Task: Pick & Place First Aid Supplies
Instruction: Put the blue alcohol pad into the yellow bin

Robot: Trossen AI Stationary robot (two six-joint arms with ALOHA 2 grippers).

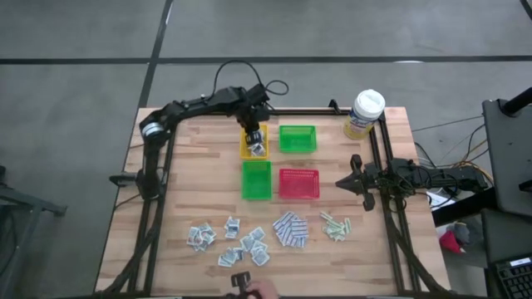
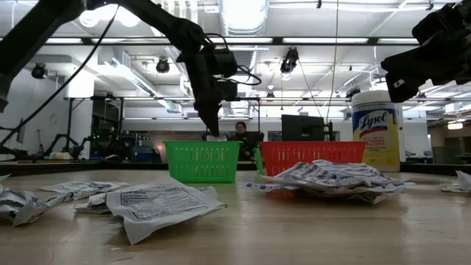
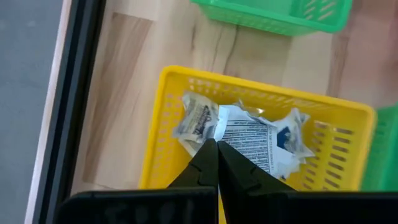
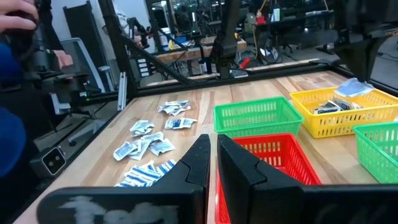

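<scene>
Nearby, green trays (image 1: 297,138) flank the yellow tray (image 3: 155,124) holding sachets (image 3: 245,134).

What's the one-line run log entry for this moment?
left gripper: shut, over yellow tray | sachets in tray | right gripper: shut, idle at table's right edge | loose packets remain
</scene>
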